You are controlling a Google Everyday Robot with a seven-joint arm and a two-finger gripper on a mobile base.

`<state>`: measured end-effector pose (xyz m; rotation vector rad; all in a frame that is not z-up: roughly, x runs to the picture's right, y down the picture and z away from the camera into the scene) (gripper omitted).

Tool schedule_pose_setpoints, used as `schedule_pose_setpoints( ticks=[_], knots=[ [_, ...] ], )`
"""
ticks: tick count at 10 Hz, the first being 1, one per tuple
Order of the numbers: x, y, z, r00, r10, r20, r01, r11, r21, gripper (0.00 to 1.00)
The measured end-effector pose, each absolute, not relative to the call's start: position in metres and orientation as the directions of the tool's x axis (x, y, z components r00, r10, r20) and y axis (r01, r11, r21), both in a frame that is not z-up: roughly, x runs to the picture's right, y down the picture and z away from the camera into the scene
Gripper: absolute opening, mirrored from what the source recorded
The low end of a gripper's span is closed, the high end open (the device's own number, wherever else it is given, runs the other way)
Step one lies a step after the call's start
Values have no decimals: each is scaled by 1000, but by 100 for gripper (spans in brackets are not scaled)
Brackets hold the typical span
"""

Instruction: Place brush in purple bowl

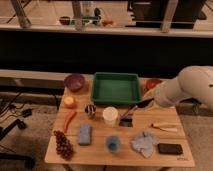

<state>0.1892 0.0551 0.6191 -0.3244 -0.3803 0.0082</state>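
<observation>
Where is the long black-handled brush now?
The black-handled brush is held in the air above mid-table, right of the white cup, before the green rectangular tray; the tool, shut on its handle tip, hangs beside the tray's right front corner.

gripper [144,104]: clamped on brush [128,116], right of white cup [110,115] | purple bowl [74,82]: table's far-left

There are a black brush [131,113], purple bowl [74,82], green tray [116,75], white cup [110,115]

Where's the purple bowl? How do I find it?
Find the big green tray on the table. The purple bowl sits just left of it, round and dark, unlike the orange-red bowl on the right, near the gripper holding the brush.
</observation>
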Motion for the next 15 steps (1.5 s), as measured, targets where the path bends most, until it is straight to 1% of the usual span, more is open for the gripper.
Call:
schedule_pose_setpoints(
  ticks=[3,4,5,9,15],
  knots=[
    [151,47,571,891,7,454,119,961,-249,14],
    [142,44,564,880,-5,475,133,962,-237,14],
    [127,39,563,871,-19,491,147,964,-223,14],
    [78,14,580,866,-42,497,178,957,-228,14],
    [76,12,582,868,-42,495,178,957,-230,14]
  ],
)
